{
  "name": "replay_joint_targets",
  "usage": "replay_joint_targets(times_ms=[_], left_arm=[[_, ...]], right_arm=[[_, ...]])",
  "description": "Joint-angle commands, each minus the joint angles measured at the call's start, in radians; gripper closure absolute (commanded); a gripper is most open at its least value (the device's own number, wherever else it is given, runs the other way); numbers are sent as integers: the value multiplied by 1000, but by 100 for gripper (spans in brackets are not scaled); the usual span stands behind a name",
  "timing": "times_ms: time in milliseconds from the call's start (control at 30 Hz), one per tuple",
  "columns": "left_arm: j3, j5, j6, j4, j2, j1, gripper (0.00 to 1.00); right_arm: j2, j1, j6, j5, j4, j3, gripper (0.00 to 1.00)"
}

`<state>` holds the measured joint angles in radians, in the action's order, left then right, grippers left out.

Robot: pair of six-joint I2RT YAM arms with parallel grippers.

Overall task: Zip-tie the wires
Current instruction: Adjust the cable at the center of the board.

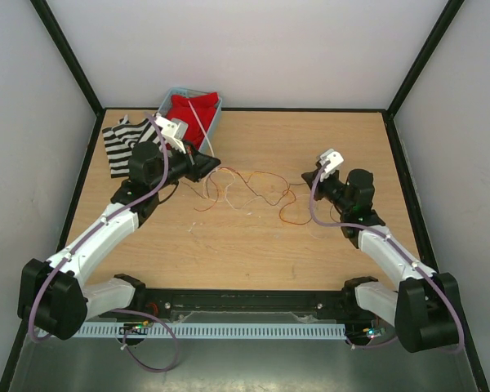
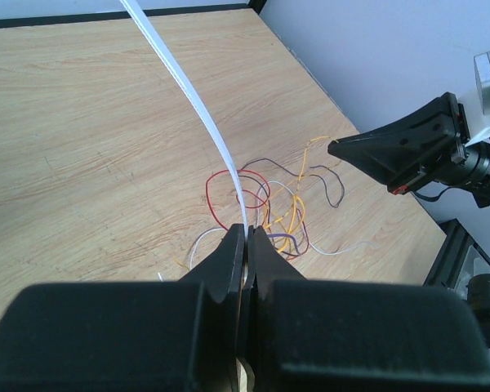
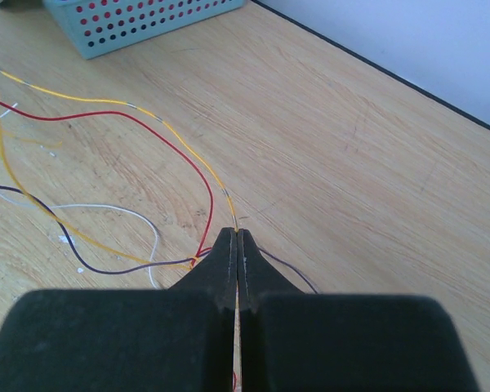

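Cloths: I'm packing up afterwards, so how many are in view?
2. A black-and-white striped cloth lies at the table's far-left corner beside the blue basket; a red cloth sits inside that basket. Others may be hidden under it.

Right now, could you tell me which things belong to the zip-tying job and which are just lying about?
Job: loose thin red, orange, purple and pale wires; thin white plastic strip.
Lying about: blue perforated plastic basket; red cloth; black-and-white striped cloth.
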<state>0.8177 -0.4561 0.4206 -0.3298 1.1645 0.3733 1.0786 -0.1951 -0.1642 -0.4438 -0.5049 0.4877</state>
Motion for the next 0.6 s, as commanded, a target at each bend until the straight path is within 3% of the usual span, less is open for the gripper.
replay_joint_targets(times_ms=[0,567], left_arm=[[-8,-13,8,-26,-18,-10,100],[-6,-16,11,-25,-9,-16,100]], right_arm=[[-20,27,54,22,-51,-19,100],[3,143,179,40,-72,-40,100]])
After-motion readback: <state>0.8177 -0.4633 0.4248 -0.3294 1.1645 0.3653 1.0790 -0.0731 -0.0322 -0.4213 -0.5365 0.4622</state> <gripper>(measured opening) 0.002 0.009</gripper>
